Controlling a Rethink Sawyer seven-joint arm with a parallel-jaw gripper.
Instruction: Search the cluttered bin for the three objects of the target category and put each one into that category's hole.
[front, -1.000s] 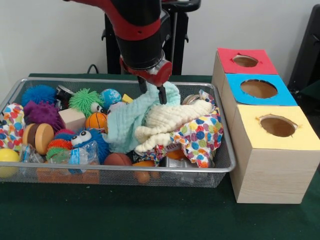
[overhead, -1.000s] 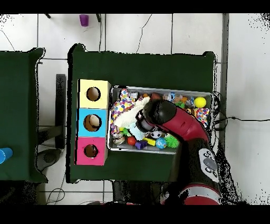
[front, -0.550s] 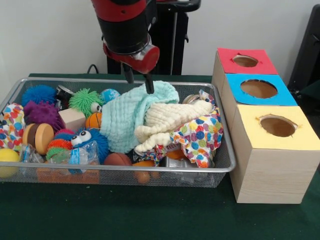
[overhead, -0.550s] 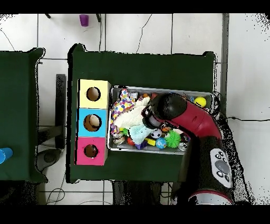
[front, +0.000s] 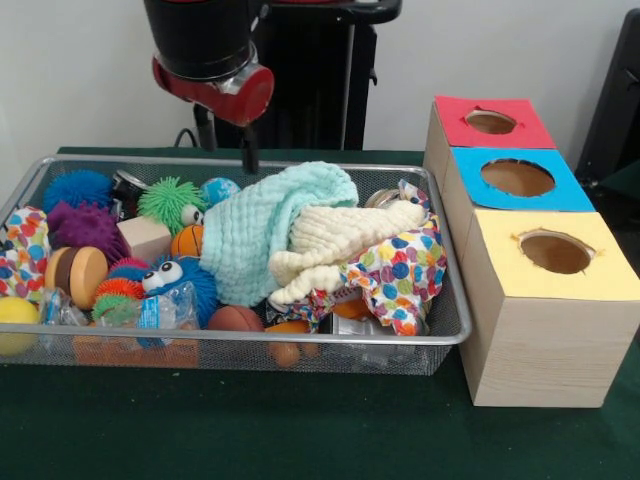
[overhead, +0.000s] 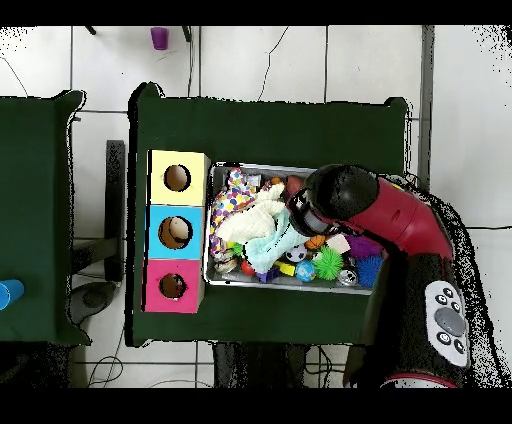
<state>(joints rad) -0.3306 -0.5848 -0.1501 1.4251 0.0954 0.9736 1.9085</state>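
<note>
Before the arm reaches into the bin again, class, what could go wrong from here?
The mint cloth and cream cloth lie heaped over the bin's middle, so targets may stay hidden beneath. The open gripper hangs empty above the crowded toys; a grab there could catch two at once or snag cloth.

A robotics lab, by the look of it. A red and black arm (front: 205, 50) hangs over a table (front: 300, 440) laid with dark green cloth, where a wire bin (front: 440, 330) of mixed toys and cloths sits beside three wooden boxes (front: 540, 330) with colour-coded tops, each cut with a round hole (plainly a test rig). The overhead view shows a tiled floor (overhead: 260, 60) with loose cables (overhead: 455, 225), and a second green table (overhead: 35, 220).
</note>
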